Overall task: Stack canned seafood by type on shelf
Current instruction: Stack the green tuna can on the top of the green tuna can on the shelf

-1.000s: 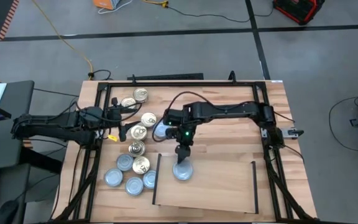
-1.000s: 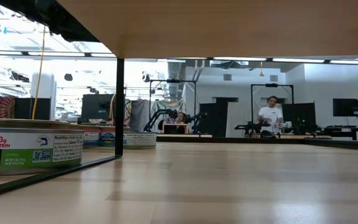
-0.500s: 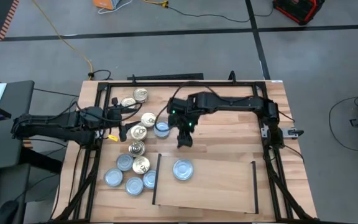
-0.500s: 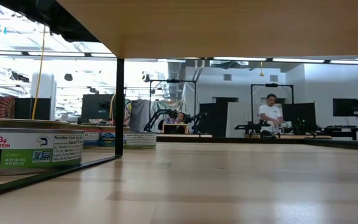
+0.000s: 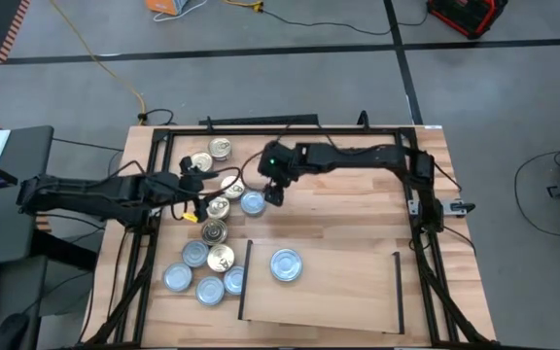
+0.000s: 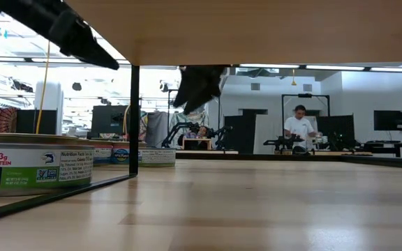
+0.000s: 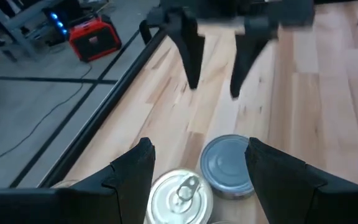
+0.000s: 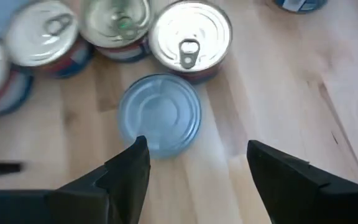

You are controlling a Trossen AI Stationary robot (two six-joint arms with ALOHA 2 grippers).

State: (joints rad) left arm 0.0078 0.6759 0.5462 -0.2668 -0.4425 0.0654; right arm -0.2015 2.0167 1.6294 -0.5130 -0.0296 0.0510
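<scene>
Several round tins stand on their bases on the tabletop left of the shelf, some gold-lidded, some silvery-blue. One silvery-blue tin rests on the shelf board. My right gripper is open and hovers beside a silvery-blue tin on the table, touching nothing. A gold pull-tab tin stands just beyond that tin. My left gripper is open, its fingers above a gold-lidded tin without touching it. In the low view the right gripper hangs above the table.
A black frame runs around the table's far and side edges. The shelf's black side strips stand up from the table. Bare tabletop lies right of the tins. A person stands in the room behind.
My right gripper has left the silvery-blue tin standing on the shelf. It has come down and moved toward the table's far left, to the silvery-blue tin among the tins on the table. My left gripper has come down a little, toward the same tins.
</scene>
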